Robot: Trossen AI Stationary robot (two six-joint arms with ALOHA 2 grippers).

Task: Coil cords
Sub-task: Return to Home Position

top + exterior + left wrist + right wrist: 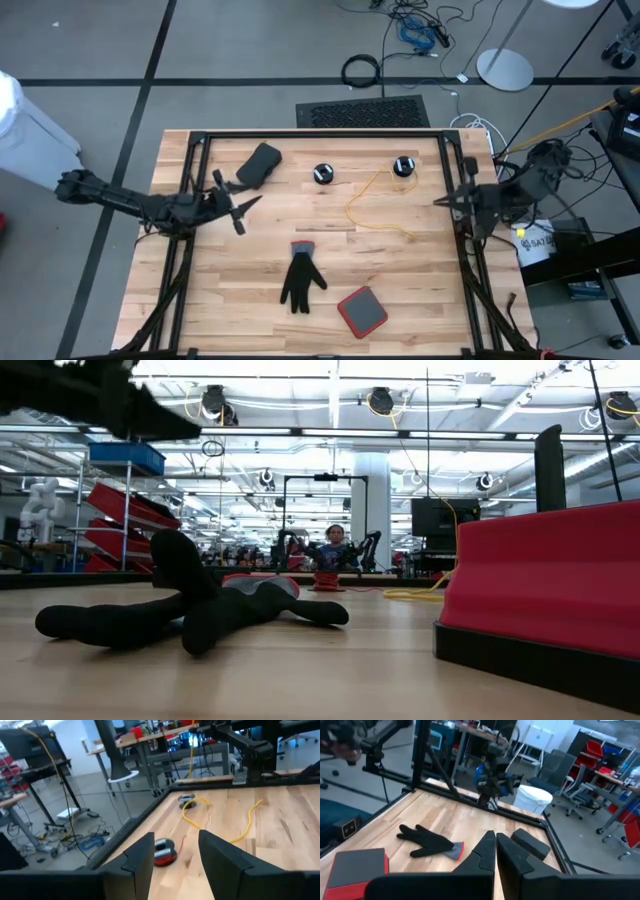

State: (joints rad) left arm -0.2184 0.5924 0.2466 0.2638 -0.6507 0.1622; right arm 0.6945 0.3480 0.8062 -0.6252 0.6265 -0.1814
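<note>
The left arm reaches in from the left side of the pale wooden table (420,290), stretched out long and low. Its left gripper (176,837) points across toward the far right with the two dark fingers spread well apart, and nothing is held between them. Ahead of those fingers lies a small black round puck (323,174) with red showing around its edge, at the far middle of the table. Right of it sits a second black puck (403,166). From this one a thin yellow cord (372,208) trails loose over the wood, bending near and left, then running right toward the table's middle. It lies uncoiled, and neither arm touches it.

The right arm is folded up at the right edge, its wrist turned to face left over the table. The right gripper (495,836) has its fingers pressed together on nothing at all.

Nearer, at the middle, a black fabric glove (300,280) lies flat with a grey and red cuff at its far end. Just right of it, at the near side, is a flat dark grey square pad with a red rim (362,311). A dark rectangular block (262,163) rests at the far left, just beyond the left gripper.
</note>
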